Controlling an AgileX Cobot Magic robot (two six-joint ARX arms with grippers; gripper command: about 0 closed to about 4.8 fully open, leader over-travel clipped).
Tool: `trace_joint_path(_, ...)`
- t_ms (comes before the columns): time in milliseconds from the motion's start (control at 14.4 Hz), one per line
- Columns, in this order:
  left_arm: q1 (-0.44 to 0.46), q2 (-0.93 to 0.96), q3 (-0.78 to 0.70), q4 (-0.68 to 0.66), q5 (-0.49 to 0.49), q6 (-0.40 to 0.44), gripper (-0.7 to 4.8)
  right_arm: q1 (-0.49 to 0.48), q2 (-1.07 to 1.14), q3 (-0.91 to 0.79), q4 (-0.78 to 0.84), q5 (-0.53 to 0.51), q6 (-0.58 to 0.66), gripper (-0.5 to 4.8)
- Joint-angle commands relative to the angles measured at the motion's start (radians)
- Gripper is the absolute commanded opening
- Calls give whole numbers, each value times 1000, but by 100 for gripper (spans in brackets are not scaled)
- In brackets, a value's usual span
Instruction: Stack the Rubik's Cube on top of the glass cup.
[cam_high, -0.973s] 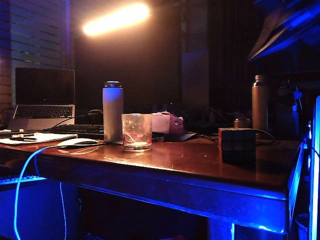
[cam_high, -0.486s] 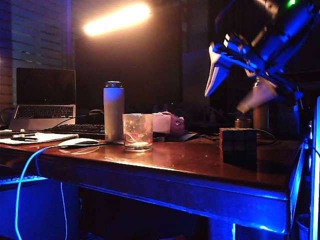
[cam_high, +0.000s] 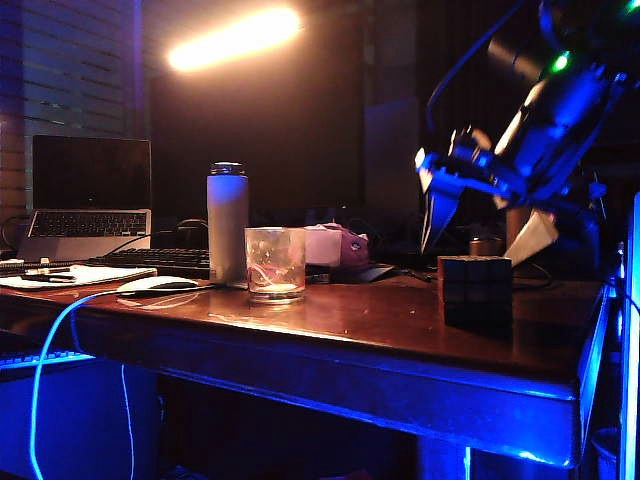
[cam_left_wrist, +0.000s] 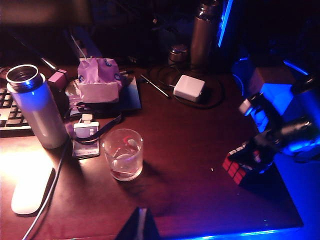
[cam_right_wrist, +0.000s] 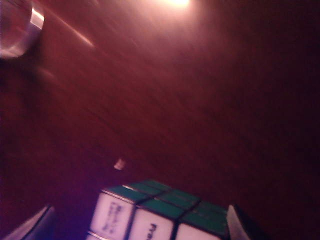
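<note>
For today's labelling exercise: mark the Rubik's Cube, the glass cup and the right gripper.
Rubik's Cube (cam_high: 476, 288): exterior view, front face.
Glass cup (cam_high: 274, 264): exterior view, side wall.
Right gripper (cam_high: 484, 236): exterior view, gap between its open jaws, above the cube.

I'm seeing the Rubik's Cube (cam_high: 476, 286) showing blackish-blue in the exterior view, its grid barely reading. In the right wrist view the cube (cam_right_wrist: 159, 212) is showing a green top face and white side squares with small dark print; from the left wrist view its stickers (cam_left_wrist: 235, 169) are glowing red. The glass cup (cam_high: 274, 262) is looking clear with reddish streaks. The table (cam_high: 380, 330) is shining dark reddish-brown, its front edge glowing blue. The right gripper (cam_high: 480, 235) is catching bright blue light, with one pale finger and a green lamp above. I'm also seeing a white bottle (cam_high: 226, 222) with a dark cap, and a white mouse (cam_high: 155, 285).
</note>
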Motion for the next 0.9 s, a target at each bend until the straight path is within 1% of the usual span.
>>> trace_joint_path(69,-1,-2,5,6,34,-4,-4,34,34,4,1,46,3,479)
trace_joint_path(278,-1,-2,5,6,45,-4,-4,62,74,4,-10,98,4,479)
trace_joint_path(556,-1,-2,5,6,48,-4,-4,64,92,4,-25,135,4,479)
trace_joint_path(625,-1,-2,5,6,48,-3,-4,64,92,4,-31,126,3,430)
trace_joint_path(695,-1,-2,5,6,48,-3,-4,64,92,4,-40,111,2,355)
trace_joint_path(903,-1,-2,5,6,48,-3,-4,64,92,4,-43,44,3,350)
